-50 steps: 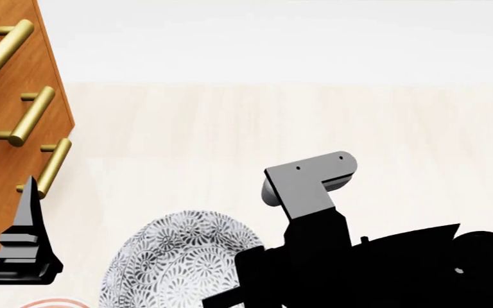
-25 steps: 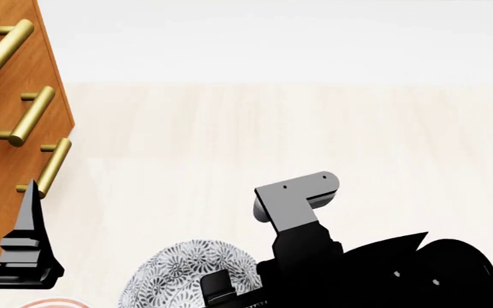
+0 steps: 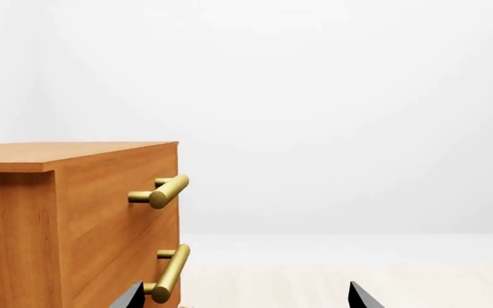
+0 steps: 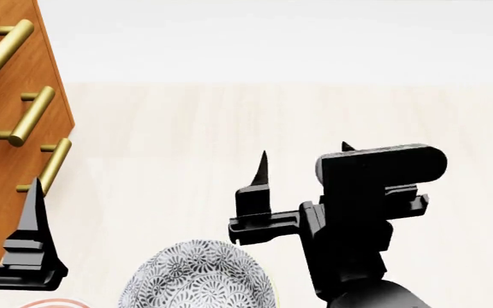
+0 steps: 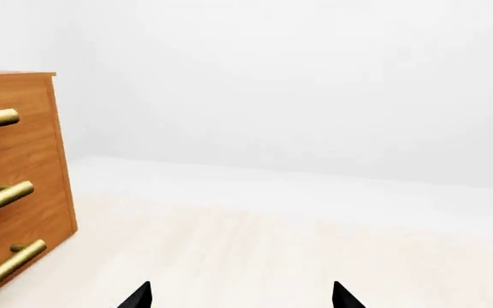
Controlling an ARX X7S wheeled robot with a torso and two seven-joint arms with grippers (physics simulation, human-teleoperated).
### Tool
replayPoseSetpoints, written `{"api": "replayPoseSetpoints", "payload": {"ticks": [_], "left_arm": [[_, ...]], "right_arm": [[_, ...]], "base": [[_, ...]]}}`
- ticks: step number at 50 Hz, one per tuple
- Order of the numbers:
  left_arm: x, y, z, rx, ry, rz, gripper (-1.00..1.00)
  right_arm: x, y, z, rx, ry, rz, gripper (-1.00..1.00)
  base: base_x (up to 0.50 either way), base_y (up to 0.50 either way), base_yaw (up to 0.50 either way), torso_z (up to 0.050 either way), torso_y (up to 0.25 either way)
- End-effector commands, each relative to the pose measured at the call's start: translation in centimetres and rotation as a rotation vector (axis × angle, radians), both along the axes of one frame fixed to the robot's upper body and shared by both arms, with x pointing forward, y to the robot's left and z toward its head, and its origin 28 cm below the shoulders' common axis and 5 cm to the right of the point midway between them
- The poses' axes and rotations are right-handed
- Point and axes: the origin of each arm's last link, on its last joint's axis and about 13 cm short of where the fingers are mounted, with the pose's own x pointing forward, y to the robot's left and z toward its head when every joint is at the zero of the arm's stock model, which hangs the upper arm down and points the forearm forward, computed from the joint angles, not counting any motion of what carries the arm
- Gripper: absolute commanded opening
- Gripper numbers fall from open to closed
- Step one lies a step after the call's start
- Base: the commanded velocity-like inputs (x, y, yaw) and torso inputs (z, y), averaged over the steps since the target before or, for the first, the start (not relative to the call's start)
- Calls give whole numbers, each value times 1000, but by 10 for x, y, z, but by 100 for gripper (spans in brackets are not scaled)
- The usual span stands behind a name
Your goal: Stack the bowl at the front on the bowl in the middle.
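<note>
A grey patterned bowl (image 4: pixel 197 277) lies at the bottom edge of the head view, cut off by the frame. At the bottom left corner a sliver of pink rim (image 4: pixel 51 302) shows from another bowl; which one is front or middle I cannot tell. My right gripper (image 4: pixel 305 160) stands above and beyond the patterned bowl, fingers pointing up, open and empty. In its wrist view (image 5: pixel 239 298) only bare floor lies between the tips. My left gripper (image 4: pixel 33 212) hangs at the left beside the cabinet. Its wrist view (image 3: pixel 244 298) shows it open and empty.
A wooden drawer cabinet (image 4: pixel 7 128) with brass bar handles (image 4: pixel 25 115) fills the left edge; it also appears as the cabinet (image 3: pixel 75 218) close to the left gripper and the cabinet (image 5: pixel 11 179) in the right wrist view. Pale wood surface (image 4: pixel 315 109) extends ahead.
The right arm has lifted off the patterned bowl and swung its gripper upright. The bowl sank lower in the head view, lost its tilt and now shows uncovered. The left arm barely moved.
</note>
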Motion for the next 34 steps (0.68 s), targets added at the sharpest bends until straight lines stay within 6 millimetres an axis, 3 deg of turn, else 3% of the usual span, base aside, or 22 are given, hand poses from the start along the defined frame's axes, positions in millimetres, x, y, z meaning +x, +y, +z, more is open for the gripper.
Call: {"api": "replayPoseSetpoints", "payload": {"ticks": [1, 13, 34], "left_arm": [[-10, -6, 9, 23, -149, -25, 100], [-40, -18, 26, 157, -438, -5, 100], [-40, -17, 24, 165, -442, -19, 100]], "right_arm": [[-50, -4, 1, 114, -517, -130, 100], [-104, -5, 3, 126, -843, -188, 100], [-101, -4, 4, 113, -829, -191, 100]], "base": [[0, 0, 0, 0, 0], [0, 0, 0, 0, 0], [0, 0, 0, 0, 0]]}}
